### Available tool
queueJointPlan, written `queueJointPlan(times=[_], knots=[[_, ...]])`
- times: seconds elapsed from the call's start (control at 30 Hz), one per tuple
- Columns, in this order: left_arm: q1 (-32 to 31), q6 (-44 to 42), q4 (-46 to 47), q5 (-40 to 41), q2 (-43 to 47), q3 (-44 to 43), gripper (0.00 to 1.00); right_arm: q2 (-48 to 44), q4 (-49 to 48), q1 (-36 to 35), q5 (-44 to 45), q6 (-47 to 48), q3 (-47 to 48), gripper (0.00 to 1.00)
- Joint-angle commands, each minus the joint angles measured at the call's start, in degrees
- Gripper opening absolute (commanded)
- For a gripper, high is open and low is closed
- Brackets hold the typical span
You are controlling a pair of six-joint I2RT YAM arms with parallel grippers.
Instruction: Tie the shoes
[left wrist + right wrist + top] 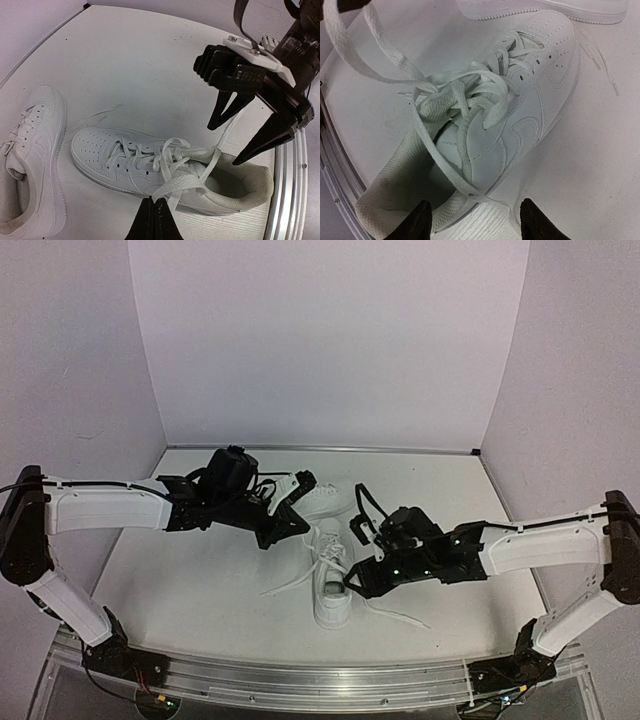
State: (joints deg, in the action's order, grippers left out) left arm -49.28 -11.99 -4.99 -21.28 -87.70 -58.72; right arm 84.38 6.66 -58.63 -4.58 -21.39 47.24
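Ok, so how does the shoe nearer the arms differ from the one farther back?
The nearer shoe lies lengthwise, heel toward the table's front edge; the farther shoe lies crosswise. The nearer shoe's lace ends trail on the table; the farther shoe's aren't clear. The left gripper is shut on the nearer shoe's lace, the right gripper open at its heel; neither holds the farther shoe. Both are white low-top sneakers.

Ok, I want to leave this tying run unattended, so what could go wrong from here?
1. The left gripper pinches one lace only at its fingertips; a pull could slip it free, or drag the near shoe, which looks unheld.
2. The right gripper hangs open at the heel collar, a lace strand just ahead of its fingers; closing might catch the collar.
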Motion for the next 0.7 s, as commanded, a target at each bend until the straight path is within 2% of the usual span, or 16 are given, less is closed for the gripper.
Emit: queueJointPlan(times=[0.0,0.2,0.4,0.53,0.67], knots=[[0.31,-0.54,-0.27,-0.61,1.52,-1.27,0.0,2.45,-2.75,0.82,-0.68,1.61,2.3,0.56],[0.3,-0.58,-0.28,-0.44,1.58,-1.2,0.0,2.46,-3.06,1.43,-0.62,1.53,2.05,0.45],[0.24,-0.75,-0.36,-0.19,1.07,-1.64,0.0,1.44,-3.22,2.05,-2.02,1.65,1.48,0.2],[0.28,-0.73,-0.6,0.01,0.79,-1.92,0.0,0.59,-3.34,2.19,-2.84,1.5,1.25,0.16],[0.22,-0.84,-0.98,0.41,0.69,-1.96,0.0,-1.03,-3.32,2.22,-3.42,1.29,1.18,0.18]])
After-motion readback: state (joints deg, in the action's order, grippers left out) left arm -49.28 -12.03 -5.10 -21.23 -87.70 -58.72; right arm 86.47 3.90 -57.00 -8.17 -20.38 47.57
